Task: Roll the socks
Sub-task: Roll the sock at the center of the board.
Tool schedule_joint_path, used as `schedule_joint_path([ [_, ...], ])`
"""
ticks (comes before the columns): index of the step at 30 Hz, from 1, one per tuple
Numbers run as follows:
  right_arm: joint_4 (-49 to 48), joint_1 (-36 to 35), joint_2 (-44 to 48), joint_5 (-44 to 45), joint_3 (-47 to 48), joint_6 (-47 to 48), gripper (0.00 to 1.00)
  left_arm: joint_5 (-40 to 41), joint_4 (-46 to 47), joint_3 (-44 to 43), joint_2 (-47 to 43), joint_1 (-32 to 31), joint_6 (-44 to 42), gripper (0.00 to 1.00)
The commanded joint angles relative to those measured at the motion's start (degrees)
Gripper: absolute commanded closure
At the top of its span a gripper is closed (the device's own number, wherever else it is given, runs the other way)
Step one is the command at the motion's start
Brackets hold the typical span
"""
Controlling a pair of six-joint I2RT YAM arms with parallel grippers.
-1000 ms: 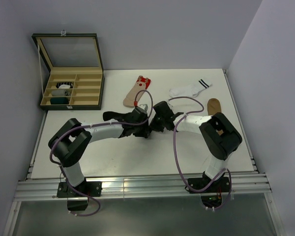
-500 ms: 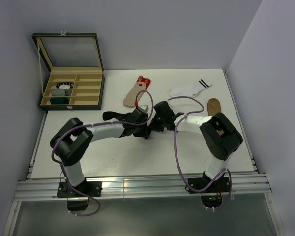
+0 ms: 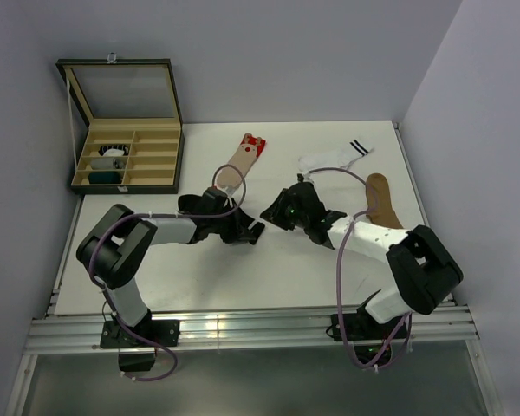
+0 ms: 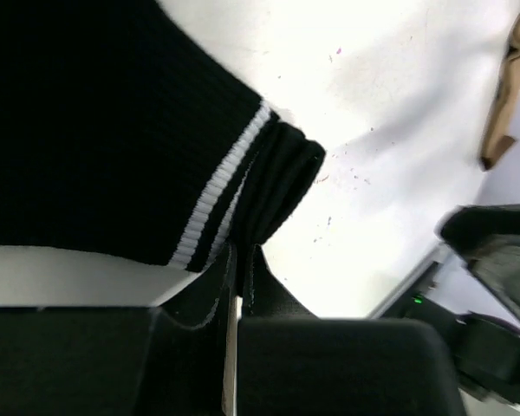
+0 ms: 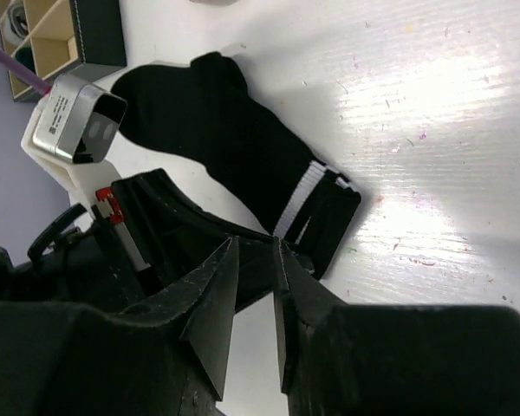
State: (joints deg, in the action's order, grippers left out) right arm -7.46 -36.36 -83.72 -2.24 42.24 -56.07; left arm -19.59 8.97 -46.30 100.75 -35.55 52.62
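Flat on the table (image 3: 199, 277), near the middle of the top view: the black sock (image 5: 234, 147). Runs long from toe at upper left to striped cuff (image 5: 325, 208) at lower right in the right wrist view. Pinched at the cuff by the left tool (image 4: 240, 260), shut tight on it. Sits just past the right tool (image 5: 256, 251), slightly apart and holding nothing. Nearer the left arm. Probably best rolled from cuff toward toe.

Top view: we see even, soft light with faint shadows.
Right wrist: strong glare whitens the table (image 5: 442, 78).
Left wrist: the black sock (image 4: 95, 121) is sharp; our foreground is dark and blurred.
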Motion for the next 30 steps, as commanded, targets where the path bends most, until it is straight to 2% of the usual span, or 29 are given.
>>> schedule_joint_path([
  [1, -4.31, -0.03, -1.17, -1.36, -2.16, 0.88, 0.68, -6.15, 5.6, 2.44, 0.41, 1.62, 5.55, 1.0],
  [14, -10.28, 0.94, -9.88, -7.42, -3.92, -1.14, 0.68, -10.46, 9.31, 4.82, 2.34, 6.37, 12.24, 1.0],
  [30, -16.88, 3.13, -18.84, -9.71, -3.3, -3.95, 0.66, -10.38, 7.2, 4.64, 3.05, 7.07, 12.33, 1.0],
])
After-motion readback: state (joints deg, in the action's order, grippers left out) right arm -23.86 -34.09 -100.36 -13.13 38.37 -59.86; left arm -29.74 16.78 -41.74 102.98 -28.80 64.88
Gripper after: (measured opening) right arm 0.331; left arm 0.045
